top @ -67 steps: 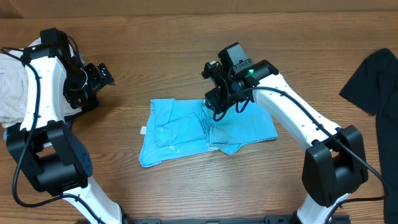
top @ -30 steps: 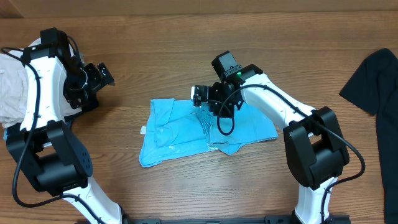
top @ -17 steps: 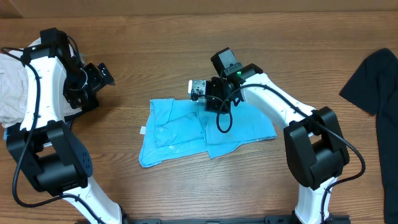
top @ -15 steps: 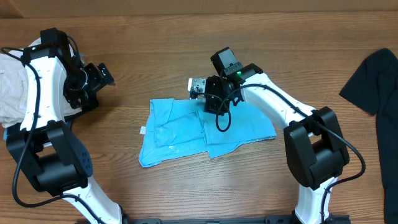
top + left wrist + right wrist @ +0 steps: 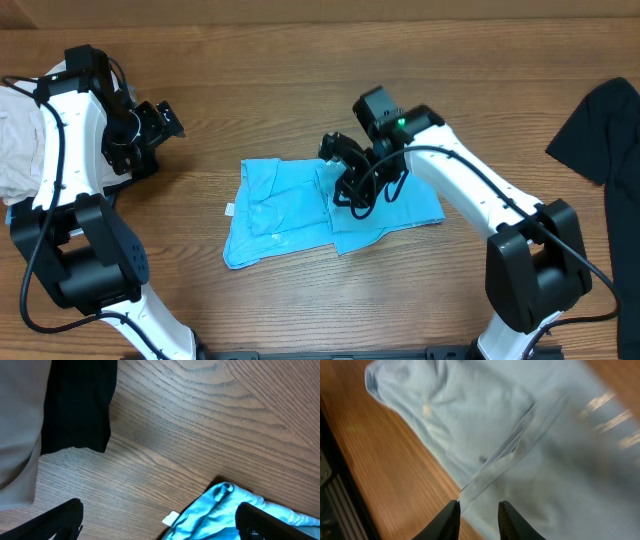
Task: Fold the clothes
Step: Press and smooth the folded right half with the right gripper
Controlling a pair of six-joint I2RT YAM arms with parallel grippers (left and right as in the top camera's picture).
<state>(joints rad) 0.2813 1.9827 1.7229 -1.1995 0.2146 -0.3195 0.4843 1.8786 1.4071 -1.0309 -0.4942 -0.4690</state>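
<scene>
The sky-blue T-shirt lies folded into a rough rectangle in the middle of the wooden table, with a seam down its middle. My right gripper hovers just over the shirt's middle. In the right wrist view its fingers are slightly apart with nothing between them, and the blurred shirt is right below. My left gripper is open and empty, off to the far left of the shirt. The left wrist view shows its fingers spread wide and the shirt's corner with a white tag.
A cream-beige garment lies at the left edge under the left arm and also shows in the left wrist view. A black garment lies at the right edge. A dark rail marks the table's front edge.
My right gripper has swung from the shirt's far edge back over its middle. The bump at the shirt's lower right edge has flattened. The left arm has not moved.
</scene>
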